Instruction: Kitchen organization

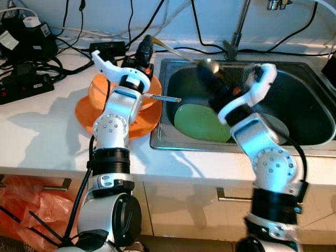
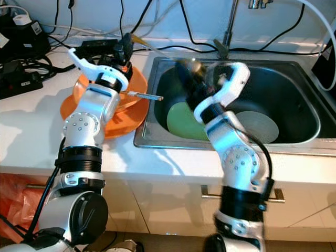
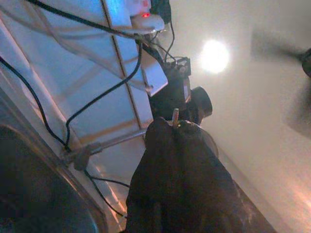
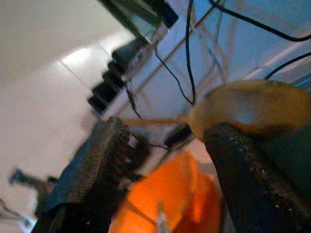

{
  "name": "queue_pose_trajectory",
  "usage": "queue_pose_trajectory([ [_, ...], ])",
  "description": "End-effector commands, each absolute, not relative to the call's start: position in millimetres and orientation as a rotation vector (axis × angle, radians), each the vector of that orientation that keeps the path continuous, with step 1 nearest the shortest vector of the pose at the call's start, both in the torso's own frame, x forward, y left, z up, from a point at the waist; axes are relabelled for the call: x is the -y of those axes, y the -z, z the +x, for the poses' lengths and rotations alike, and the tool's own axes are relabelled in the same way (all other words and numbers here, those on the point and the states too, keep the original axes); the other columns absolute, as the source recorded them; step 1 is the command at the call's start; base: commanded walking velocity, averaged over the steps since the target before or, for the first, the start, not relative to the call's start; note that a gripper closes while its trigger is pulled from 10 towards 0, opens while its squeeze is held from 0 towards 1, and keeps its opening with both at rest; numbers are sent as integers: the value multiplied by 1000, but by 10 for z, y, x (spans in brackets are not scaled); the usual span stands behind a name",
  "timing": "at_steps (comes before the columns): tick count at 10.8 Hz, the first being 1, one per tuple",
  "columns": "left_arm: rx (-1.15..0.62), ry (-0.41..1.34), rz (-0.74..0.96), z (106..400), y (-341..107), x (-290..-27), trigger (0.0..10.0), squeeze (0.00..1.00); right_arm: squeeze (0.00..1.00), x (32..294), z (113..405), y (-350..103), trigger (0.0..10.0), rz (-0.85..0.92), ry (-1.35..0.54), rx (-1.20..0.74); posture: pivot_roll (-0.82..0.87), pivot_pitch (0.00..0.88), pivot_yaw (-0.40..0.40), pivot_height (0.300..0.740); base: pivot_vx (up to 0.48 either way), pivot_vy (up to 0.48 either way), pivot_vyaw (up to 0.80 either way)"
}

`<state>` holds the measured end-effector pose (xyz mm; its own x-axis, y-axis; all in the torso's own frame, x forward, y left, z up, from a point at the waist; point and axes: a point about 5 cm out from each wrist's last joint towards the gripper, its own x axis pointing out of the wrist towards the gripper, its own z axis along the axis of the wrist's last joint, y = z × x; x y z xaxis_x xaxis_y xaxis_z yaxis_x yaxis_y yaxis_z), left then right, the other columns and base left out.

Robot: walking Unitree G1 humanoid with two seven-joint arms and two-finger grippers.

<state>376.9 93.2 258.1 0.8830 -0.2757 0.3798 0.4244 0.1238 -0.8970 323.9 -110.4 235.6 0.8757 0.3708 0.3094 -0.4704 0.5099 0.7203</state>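
Risk centres on the ladle (image 1: 209, 65), a long-handled brass spoon whose bowl hangs over the sink (image 1: 310, 113) while its handle runs back toward the left tool (image 1: 145, 48). The left tool is closed on the thin handle end above the orange plates (image 1: 84, 113) on the surface (image 1: 37, 136). The right tool (image 1: 212, 84) stands parted with the bowl past its fingertips, one finger touching it. A thin-handle grip may twist; a mistimed handover could drop the ladle onto the green plate (image 1: 197, 123)
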Motion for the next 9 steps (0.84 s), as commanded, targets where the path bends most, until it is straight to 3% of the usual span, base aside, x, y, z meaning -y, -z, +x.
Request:
queue_pose_trajectory([
  [1, 53, 610, -1483, 3642, -2567, -439, 0, 0, 0, 1118, 3262, -2433, 10000, 975, -509, 165, 44, 61, 50, 740, 0, 0, 0],
  [6, 59, 596, -1518, 3625, -2587, -468, 0, 0, 0, 1199, 3360, -2481, 10000, 1225, -506, 214, 47, 72, 41, 740, 0, 0, 0],
  [9, 85, 520, -1500, 3683, -2565, -584, 0, 0, 0, 1175, 3283, -2341, 10000, 1210, -500, 162, 50, 75, 36, 740, 0, 0, 0],
])
